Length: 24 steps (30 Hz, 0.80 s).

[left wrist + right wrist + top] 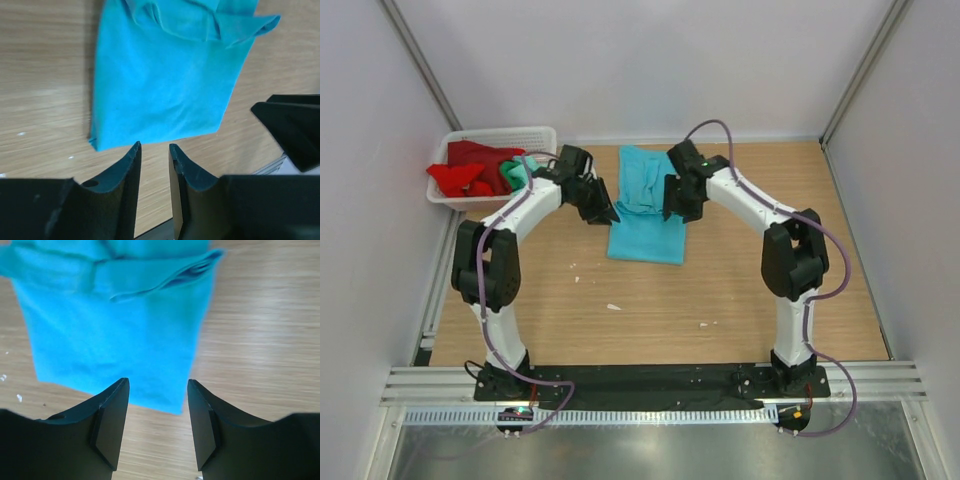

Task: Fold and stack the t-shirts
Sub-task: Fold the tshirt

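Matt cloth turquoise t-shirt (pixel 645 240), smooth wood-grain table (pixel 740 290), white plastic mesh basket (pixel 505 133), matt black right pincer (pixel 158 383)

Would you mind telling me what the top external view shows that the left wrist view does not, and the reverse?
Only the top external view shows the white basket at the table's far left corner, holding a red t-shirt and a mint green t-shirt, plus both whole arms. Only the left wrist view shows the left gripper up close, its fingers slightly apart with nothing between them, near the shirt's edge. Both show the blue t-shirt lying folded on the wooden table.
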Motion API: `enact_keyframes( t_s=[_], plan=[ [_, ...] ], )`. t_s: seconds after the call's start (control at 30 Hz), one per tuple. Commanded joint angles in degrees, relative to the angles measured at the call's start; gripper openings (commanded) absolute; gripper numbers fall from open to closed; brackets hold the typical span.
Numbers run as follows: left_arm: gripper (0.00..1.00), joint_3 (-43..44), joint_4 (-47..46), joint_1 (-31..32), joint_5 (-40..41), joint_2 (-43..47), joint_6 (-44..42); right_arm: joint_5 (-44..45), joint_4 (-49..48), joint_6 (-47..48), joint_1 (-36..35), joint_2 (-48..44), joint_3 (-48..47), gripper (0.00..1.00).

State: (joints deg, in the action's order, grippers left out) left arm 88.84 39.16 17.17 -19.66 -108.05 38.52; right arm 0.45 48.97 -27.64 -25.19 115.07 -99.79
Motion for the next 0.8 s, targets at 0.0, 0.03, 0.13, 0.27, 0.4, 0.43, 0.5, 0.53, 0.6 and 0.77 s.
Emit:
enact_keyframes(
  t_s=[0.0, 0.03, 0.13, 0.27, 0.4, 0.43, 0.5, 0.53, 0.6, 0.77],
  plan=[
    [0.29, -6.63, -8.99, 2.69, -6.96, -1.02, 1.72, 6.22, -7.99, -6.02, -4.77, -0.64, 2.58, 0.56],
    [0.28, -7.36, -9.62, 2.96, -7.06, -1.20, 2.08, 8.23, -8.80, -6.63, -5.56, -0.20, 2.41, 0.56],
    [0.27, -8.50, -10.59, 2.96, -6.71, -2.25, 2.43, 10.09, -9.95, -6.38, -7.59, 3.57, 0.13, 0.54],
    [0.26, -9.03, -10.68, 2.96, -7.23, -3.30, 3.31, 10.27, -10.47, -5.94, -7.86, 7.54, -1.46, 0.53],
    [0.25, -11.40, -11.21, 3.05, -7.15, -4.27, 4.37, 11.06, -12.41, -4.71, -7.94, 10.70, -3.38, 0.52],
    [0.25, -11.84, -11.29, 2.96, -7.15, -4.54, 4.45, 11.67, -12.49, -4.36, -7.86, 11.40, -4.27, 0.52],
    [0.24, -13.07, -11.47, 2.96, -6.45, -4.54, 4.54, 13.52, -12.58, -3.48, -7.68, 12.55, -8.11, 0.52],
    [0.24, -13.51, -11.47, 2.96, -6.10, -4.36, 4.46, 13.96, -12.41, -3.13, -7.25, 14.38, -9.88, 0.52],
    [0.24, -14.13, -11.56, 3.05, -5.83, -4.36, 4.11, 14.93, -11.10, -2.16, -6.45, 16.84, -16.45, 0.53],
    [0.23, -13.69, -9.99, 3.05, -5.30, -3.66, 3.76, 14.67, -5.73, -0.67, -2.50, 27.29, -33.78, 0.55]
  ],
)
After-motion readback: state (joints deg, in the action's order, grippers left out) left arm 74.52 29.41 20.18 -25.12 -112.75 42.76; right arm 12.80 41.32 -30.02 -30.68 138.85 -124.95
